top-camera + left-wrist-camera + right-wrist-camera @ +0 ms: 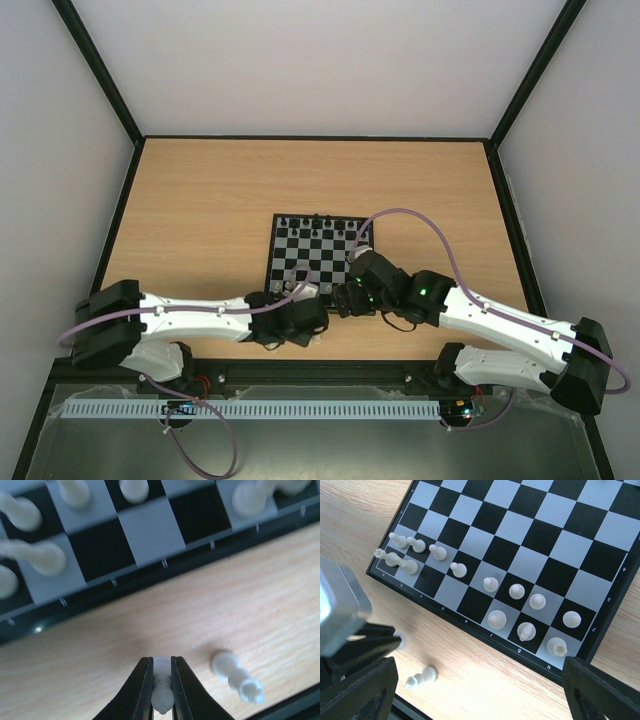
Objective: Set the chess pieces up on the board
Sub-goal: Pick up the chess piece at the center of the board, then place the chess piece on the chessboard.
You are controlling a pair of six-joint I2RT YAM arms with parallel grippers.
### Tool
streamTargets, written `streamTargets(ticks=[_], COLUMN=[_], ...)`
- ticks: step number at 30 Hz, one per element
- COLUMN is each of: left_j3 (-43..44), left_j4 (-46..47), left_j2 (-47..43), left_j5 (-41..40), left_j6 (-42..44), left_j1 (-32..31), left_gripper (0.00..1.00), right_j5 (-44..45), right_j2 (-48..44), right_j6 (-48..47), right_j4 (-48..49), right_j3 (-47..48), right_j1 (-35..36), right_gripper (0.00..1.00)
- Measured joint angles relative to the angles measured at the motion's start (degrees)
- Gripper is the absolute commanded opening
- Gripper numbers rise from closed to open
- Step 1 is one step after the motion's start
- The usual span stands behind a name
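The board (335, 262) lies in the middle of the wooden table, with small white chess pieces (516, 591) standing on its two near rows. My left gripper (161, 664) is shut on one white piece (163, 692), held just above the table, in front of the board's near rim (150, 577). Another white piece (237, 677) stands upright on the table to the right of it; it also shows in the right wrist view (421, 676). My right gripper (480, 690) is open and empty, above the table by the board's near right corner.
Black chessmen (318, 219) stand along the board's far row. Both arms meet close together at the board's near edge (320, 300). A black frame rail (320, 372) runs along the table's near edge, and grey walls enclose the sides.
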Motion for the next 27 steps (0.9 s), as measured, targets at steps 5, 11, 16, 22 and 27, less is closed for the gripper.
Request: streamTargets(ticks=[5, 11, 16, 22, 27], left_j3=[2.62, 5.92, 7.30, 7.39, 7.39], left_j4=[-0.52, -0.52, 0.22, 1.03, 1.90], left_j2=[-1.16, -0.28, 2.43, 5.16, 6.40], left_j5=[-0.96, -1.70, -1.73, -1.70, -1.68], left_j6=[3.32, 7.37, 9.97, 11.69, 12.50], left_j1=[5.11, 9.46, 11.17, 12.37, 13.38], left_gripper=[0.05, 0.05, 0.05, 0.06, 0.07], right_j5=[0.00, 0.00, 0.00, 0.02, 0.02], right_j2=[0.00, 0.00, 0.00, 0.00, 0.00], right_j6=[0.00, 0.00, 0.00, 0.00, 0.00], right_j4=[0.00, 0.00, 0.00, 0.02, 0.02], right_j3=[-0.02, -0.02, -0.13, -0.22, -0.24], right_j1=[0.00, 0.00, 0.00, 0.00, 0.00], right_gripper=[0.90, 0.90, 0.90, 0.91, 0.91])
